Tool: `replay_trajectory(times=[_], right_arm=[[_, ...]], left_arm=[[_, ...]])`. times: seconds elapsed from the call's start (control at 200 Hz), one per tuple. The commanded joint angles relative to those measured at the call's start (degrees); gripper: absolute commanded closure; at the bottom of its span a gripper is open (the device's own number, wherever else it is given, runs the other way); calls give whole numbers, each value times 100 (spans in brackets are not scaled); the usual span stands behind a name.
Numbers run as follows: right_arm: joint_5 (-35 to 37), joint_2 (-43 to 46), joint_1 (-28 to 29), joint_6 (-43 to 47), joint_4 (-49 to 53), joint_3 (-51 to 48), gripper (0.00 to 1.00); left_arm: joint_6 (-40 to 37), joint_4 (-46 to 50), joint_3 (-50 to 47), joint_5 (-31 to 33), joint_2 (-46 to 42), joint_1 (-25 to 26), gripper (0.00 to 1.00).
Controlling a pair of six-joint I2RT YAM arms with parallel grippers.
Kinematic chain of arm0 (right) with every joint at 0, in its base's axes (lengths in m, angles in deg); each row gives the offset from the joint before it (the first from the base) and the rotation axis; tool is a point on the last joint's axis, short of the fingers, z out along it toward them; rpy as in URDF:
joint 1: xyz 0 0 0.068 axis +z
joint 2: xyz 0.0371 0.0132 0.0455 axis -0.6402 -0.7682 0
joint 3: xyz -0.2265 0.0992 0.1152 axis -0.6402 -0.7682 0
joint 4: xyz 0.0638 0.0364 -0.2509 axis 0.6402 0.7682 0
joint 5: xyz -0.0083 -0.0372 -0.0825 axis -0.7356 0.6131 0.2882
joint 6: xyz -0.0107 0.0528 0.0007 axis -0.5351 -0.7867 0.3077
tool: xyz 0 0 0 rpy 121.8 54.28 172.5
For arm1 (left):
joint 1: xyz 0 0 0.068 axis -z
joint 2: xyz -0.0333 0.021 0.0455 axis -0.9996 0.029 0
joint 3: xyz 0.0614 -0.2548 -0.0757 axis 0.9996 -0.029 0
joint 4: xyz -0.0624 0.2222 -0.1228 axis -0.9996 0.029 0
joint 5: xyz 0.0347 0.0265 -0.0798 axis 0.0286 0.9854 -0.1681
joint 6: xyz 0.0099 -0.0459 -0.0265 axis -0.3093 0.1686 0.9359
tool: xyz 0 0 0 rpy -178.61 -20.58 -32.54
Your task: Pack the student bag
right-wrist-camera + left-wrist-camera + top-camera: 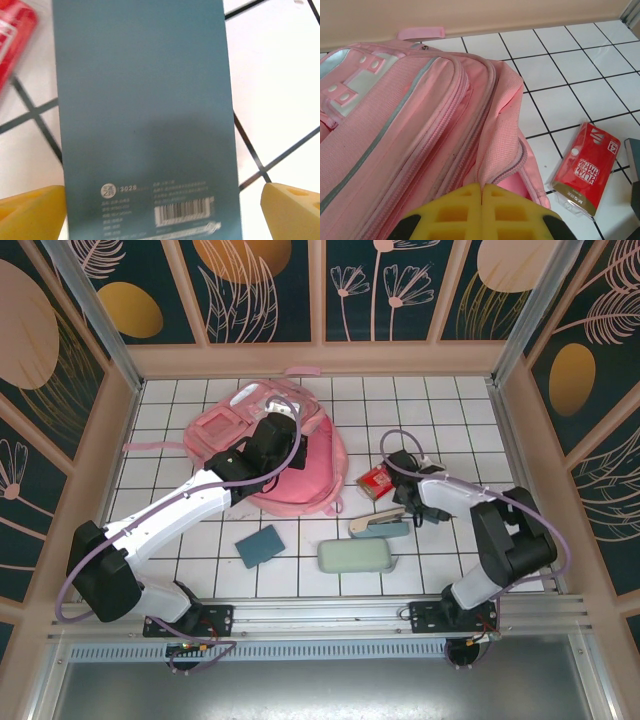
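the student bag lies at the back left of the worktop, a flat packet just right of it, a notebook and a long pouch in front.

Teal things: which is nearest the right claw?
The barcoded teal box beside the red packet, straddled by the right gripper; the teal notebook lies farther left.

**Teal pack**
- Near the 7 o'clock corner, beside a round white logo: the number "3028".
- Below the number: several lines of small white print, too fine to read.
- Toward 5 o'clock: a white barcode.

**Red packet**
- Centre: white characters, too blurred to read.
- 2 o'clock corner: a small white box with what looks like "24".
- Gold band at the 7 o'clock end: illegible lettering.
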Motion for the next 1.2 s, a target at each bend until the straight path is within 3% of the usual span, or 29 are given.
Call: replay_trajectory(times=[0.0,0.25,0.485,0.601,0.896,1.196], right_arm=[[-278,241,-239,60,-105,-276,1],[-1212,857,-936,445,-752,-785,1],[-1026,1378,-1065,770,-838,-919,1],[-1050,1516,-1391,698,-829,-882,1],[-3040,1430,-2822,1082,-1820,-1152,1],[-3443,1265,-2713,1124,-1963,-1252,1]], left_arm=[[-57,-295,20,-64,-183,-35,100],[-58,-300,11,-46,-200,-40,100],[-57,-300,11,-71,-182,-42,100],[-52,-300,18,-77,-196,-35,100],[-57,-299,2,-60,-235,-40,100],[-58,-310,2,-107,-225,-44,100]])
